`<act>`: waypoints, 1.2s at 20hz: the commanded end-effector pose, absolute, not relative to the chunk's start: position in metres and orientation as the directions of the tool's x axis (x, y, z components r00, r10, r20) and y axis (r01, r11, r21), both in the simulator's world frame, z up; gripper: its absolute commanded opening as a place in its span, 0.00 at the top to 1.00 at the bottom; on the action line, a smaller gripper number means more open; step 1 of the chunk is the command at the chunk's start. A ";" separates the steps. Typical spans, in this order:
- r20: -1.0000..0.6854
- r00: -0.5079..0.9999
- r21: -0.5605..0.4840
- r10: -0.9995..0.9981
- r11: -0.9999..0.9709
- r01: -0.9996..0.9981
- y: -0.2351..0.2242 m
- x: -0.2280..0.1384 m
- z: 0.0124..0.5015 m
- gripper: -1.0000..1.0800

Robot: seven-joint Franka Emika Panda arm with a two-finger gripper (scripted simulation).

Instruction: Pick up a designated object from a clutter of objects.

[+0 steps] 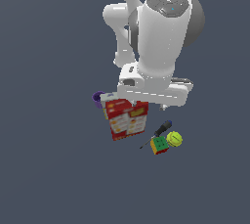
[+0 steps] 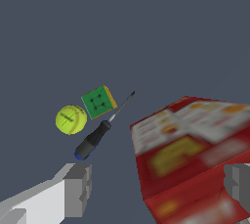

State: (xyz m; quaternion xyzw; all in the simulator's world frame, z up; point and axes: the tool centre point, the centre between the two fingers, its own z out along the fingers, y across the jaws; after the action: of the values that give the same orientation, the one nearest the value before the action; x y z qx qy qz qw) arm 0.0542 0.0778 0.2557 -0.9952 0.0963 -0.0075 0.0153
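Observation:
The designated object, a yellow-green ball [image 1: 174, 139] [image 2: 71, 119], lies on the floor at the exterior view's right end of the clutter of objects. It touches or nearly touches the multicoloured cube [image 1: 159, 145] [image 2: 99, 101]. A mostly black-handled screwdriver [image 1: 159, 132] [image 2: 96, 137] lies just beside both. My gripper [image 1: 149, 103] [image 2: 158, 186] is open and empty. It hangs over the upright red box [image 1: 126, 119] [image 2: 190, 154], well away from the ball. One grey finger [image 2: 78, 189] shows on each side of the wrist view.
A purple cup [image 1: 98, 99] and a small white box [image 1: 108, 96] stand behind the red box on the exterior view's left, partly hidden. The arm's white body fills the upper middle of the exterior view. Dark flat floor surrounds the clutter.

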 end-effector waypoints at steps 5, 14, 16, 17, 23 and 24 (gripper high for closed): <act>0.004 0.958 -0.025 -0.288 -0.957 -0.288 0.122 0.072 0.211 0.04; -0.002 0.912 -0.012 -0.409 -0.912 -0.409 0.182 0.085 0.145 0.04; -0.002 0.903 -0.009 -0.430 -0.903 -0.430 0.193 0.085 0.133 0.04; -0.001 0.899 -0.008 -0.439 -0.899 -0.439 0.198 0.085 0.127 0.04; -0.001 0.878 -0.002 -0.479 -0.878 -0.479 0.219 0.085 0.102 0.04; 0.000 0.876 -0.002 -0.483 -0.876 -0.483 0.221 0.085 0.099 0.04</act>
State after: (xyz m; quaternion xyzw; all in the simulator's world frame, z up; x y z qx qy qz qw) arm 0.0843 0.2174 0.1038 -0.9697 0.2442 0.0006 0.0012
